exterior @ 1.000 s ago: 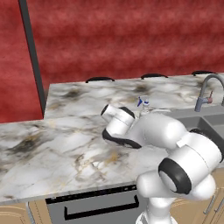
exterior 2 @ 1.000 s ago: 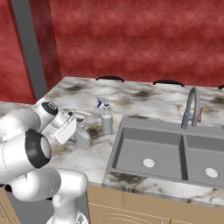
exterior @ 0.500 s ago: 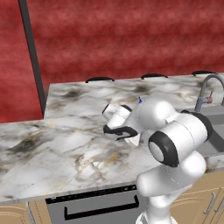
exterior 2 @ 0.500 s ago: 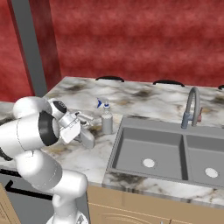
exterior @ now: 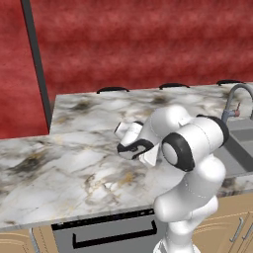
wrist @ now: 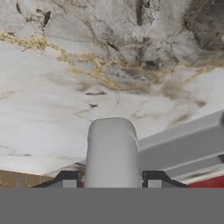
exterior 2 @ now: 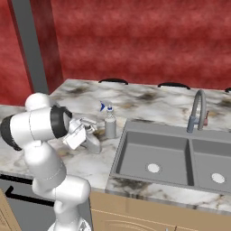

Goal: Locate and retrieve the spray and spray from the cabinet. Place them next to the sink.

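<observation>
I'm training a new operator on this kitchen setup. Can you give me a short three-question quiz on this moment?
1. True or false: a spray bottle stands upright on the marble counter beside the sink.
2. What does the hand hold between its fingers?
A. a pale-grey bottle
B. a sponge
C. nothing
3. Fill in: the faucet rises at the sink's ____ edge.

Key: 1 true; 2 A; 3 back.

A grey double-basin sink [exterior 2: 135, 149] is set into a marbled table [exterior 2: 153, 101], with a curved grey faucet [exterior 2: 196, 110] standing just behind it, a dark red wall [exterior 2: 144, 40] beyond, and tan wooden cabinet fronts [exterior 2: 149, 212] below it.
</observation>
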Robot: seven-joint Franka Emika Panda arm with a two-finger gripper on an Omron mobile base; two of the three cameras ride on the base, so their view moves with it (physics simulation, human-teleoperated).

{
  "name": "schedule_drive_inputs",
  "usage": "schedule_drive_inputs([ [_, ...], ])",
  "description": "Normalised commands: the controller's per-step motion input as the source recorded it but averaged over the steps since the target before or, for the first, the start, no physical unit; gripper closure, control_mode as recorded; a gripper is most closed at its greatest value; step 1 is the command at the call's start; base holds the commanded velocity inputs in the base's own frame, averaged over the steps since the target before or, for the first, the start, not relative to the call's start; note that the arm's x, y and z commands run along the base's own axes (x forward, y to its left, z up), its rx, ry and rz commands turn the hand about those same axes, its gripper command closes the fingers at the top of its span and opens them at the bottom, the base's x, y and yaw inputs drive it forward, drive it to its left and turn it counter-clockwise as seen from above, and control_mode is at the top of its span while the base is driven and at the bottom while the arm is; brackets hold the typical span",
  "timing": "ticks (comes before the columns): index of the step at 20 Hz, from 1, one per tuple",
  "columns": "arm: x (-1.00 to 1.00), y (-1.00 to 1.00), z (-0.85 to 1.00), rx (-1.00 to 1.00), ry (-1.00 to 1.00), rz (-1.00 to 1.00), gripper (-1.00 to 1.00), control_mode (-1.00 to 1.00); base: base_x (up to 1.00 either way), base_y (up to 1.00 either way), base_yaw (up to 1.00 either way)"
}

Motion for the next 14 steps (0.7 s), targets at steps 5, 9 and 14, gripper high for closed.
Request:
schedule_drive_inputs([
  [5, 0.24, -0.14, -0.16, -0.02, 0.08, 0.0, 1.0, -1.0, 0.0, 0.0, 0.0],
  [9, 0.11, -0.02, -0.1, 0.0, 0.06, 0.0, 1.0, -1.0, 0.0, 0.0, 0.0],
  [14, 0.0, 0.0, -0.1, 0.01, -0.01, 0.01, 1.0, -1.0, 0.0, 0.0, 0.0],
])
